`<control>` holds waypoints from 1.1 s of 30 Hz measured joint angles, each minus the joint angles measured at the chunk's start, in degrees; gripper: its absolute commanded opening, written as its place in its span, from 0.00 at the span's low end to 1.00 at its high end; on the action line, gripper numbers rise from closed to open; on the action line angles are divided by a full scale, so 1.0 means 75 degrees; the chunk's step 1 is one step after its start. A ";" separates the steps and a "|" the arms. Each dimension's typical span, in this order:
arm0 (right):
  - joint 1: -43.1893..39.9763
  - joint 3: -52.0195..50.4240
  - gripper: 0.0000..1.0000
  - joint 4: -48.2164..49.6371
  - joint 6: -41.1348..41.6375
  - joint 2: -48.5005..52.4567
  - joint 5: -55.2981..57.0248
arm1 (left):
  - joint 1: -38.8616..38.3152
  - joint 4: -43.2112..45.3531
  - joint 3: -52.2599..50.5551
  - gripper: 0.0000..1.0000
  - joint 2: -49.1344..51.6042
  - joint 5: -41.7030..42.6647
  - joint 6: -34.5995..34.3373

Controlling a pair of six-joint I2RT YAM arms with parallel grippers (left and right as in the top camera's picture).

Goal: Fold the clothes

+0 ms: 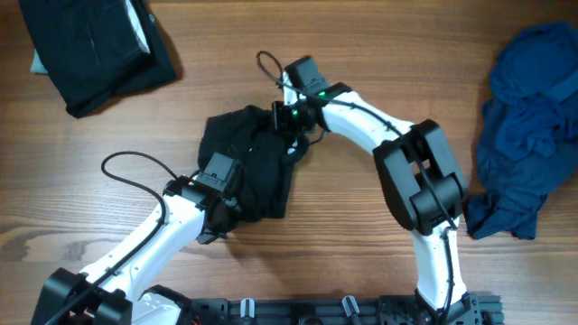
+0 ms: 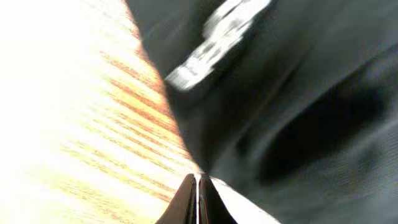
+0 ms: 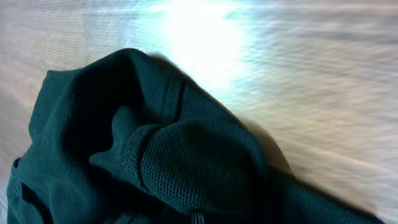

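A black mesh garment lies crumpled in the middle of the wooden table. My left gripper is at its lower left edge. In the left wrist view the fingers are pressed together, with their tips at the edge of the dark cloth. My right gripper is at the garment's upper right edge. In the right wrist view its fingertips barely show, closed and buried in a raised fold of the mesh cloth.
A folded pile of black clothes lies at the back left. A heap of blue clothes lies at the right edge. Bare wood lies between them and along the front. The arm bases stand at the front edge.
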 measured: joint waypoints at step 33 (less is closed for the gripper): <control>0.0373 0.1591 0.04 -0.3016 -0.0842 -0.1285 0.0143 | 0.0023 0.1784 0.1005 0.04 0.0624 -0.1725 0.0761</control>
